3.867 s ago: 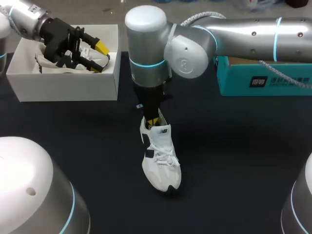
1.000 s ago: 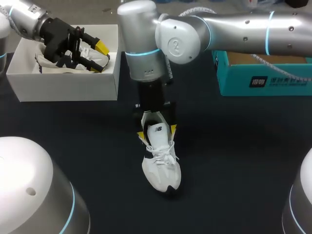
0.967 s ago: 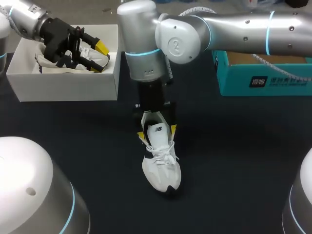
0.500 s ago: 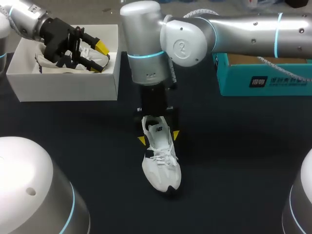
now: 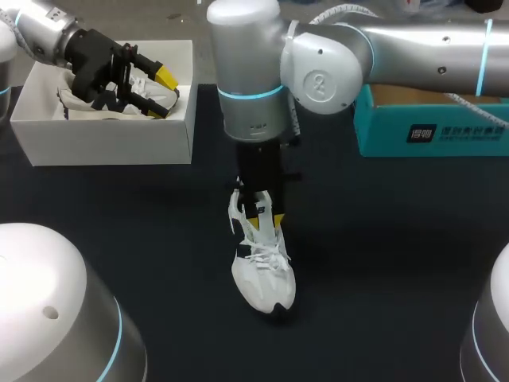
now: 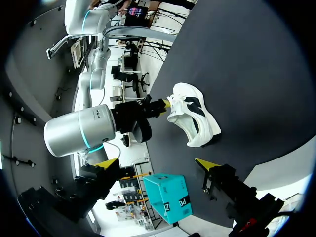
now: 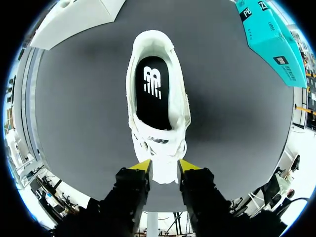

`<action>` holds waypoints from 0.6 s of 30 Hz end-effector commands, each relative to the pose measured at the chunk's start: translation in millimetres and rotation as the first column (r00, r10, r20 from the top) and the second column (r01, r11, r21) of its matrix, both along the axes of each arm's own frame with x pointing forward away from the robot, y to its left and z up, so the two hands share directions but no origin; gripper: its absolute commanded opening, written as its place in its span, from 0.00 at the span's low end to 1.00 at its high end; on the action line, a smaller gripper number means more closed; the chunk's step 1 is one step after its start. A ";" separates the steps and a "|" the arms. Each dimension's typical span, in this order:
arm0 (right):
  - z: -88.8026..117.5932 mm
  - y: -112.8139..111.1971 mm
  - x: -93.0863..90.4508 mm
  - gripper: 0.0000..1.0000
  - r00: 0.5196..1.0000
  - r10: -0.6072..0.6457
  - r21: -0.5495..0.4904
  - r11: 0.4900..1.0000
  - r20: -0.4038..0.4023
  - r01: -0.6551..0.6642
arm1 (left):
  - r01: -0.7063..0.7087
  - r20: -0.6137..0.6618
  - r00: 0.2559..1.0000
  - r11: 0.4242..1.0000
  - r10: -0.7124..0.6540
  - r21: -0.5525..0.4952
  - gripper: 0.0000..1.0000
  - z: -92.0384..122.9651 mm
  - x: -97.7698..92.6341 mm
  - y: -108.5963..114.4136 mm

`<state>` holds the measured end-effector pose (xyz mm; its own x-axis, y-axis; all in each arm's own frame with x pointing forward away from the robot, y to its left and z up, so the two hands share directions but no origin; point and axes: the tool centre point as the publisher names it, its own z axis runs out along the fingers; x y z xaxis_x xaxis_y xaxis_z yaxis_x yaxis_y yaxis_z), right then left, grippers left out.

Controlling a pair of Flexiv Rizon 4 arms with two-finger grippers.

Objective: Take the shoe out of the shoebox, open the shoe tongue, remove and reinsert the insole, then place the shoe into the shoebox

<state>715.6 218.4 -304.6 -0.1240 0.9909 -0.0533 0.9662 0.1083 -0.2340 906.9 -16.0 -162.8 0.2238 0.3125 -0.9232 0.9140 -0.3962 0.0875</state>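
While the right gripper (image 7: 164, 167) is closing its fingers (image 7: 189, 165) on the shoe's tongue (image 7: 164, 174) from both sides, the shoe (image 5: 262, 278) stands upright on the dark counter (image 5: 382, 239), out of the white shoebox (image 5: 103, 139) and just in front of its near corner, heel end nearer the box. It is a white sneaker with black side patches, white laces and a black insole (image 7: 154, 94) lying flat inside. The left gripper (image 5: 161, 94) hangs over the shoebox with fingers spread apart, gripping nothing.
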 end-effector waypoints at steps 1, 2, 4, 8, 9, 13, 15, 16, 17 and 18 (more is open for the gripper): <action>-1.2 -4.8 -1.3 0.00 1.000 -0.003 0.006 1.000 0.007 0.003 | 0.001 0.001 1.000 1.000 -0.001 0.002 1.00 0.0 0.2 0.7; -2.4 -5.4 -0.5 0.00 1.000 -0.005 0.006 1.000 0.007 0.005 | 0.001 0.001 1.000 1.000 -0.001 0.002 1.00 0.0 0.2 0.7; -3.9 -5.2 1.3 0.00 1.000 -0.009 0.011 1.000 0.014 0.009 | 0.001 0.001 1.000 1.000 -0.001 0.002 1.00 0.0 0.2 0.7; -15.1 -1.0 11.7 0.00 1.000 0.001 0.025 1.000 0.016 -0.002 | 0.001 0.001 1.000 1.000 -0.001 0.002 1.00 0.0 0.2 0.7; -19.1 1.1 15.2 0.00 1.000 0.008 0.028 1.000 0.011 -0.008 | 0.001 0.001 1.000 1.000 -0.001 0.002 1.00 0.0 0.2 0.7; -38.0 7.9 28.2 0.00 1.000 0.010 0.015 1.000 -0.001 -0.010 | 0.001 0.001 1.000 1.000 -0.001 0.002 1.00 0.0 0.2 0.7; -43.4 9.0 30.9 0.00 1.000 0.013 0.013 1.000 -0.014 -0.013 | 0.001 0.001 1.000 1.000 -0.001 0.002 1.00 0.0 0.2 0.7; -46.2 9.5 32.4 0.00 1.000 0.011 0.012 1.000 -0.015 -0.011 | 0.001 0.001 1.000 1.000 -0.001 0.002 1.00 0.0 0.2 0.7; -49.2 9.2 34.0 0.00 1.000 0.012 0.015 1.000 -0.023 -0.012 | 0.001 0.001 1.000 1.000 -0.001 0.002 1.00 0.0 0.2 0.7; -50.5 9.0 34.9 0.00 1.000 0.013 0.014 1.000 -0.026 -0.013 | 0.001 0.001 1.000 1.000 -0.001 0.002 1.00 0.0 0.2 0.7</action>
<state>743.7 219.4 -344.7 -0.1330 0.9906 -0.0310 0.9656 0.1224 -0.2295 906.9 -16.1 -162.8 0.2238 0.3124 -0.9232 0.9140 -0.3963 0.0875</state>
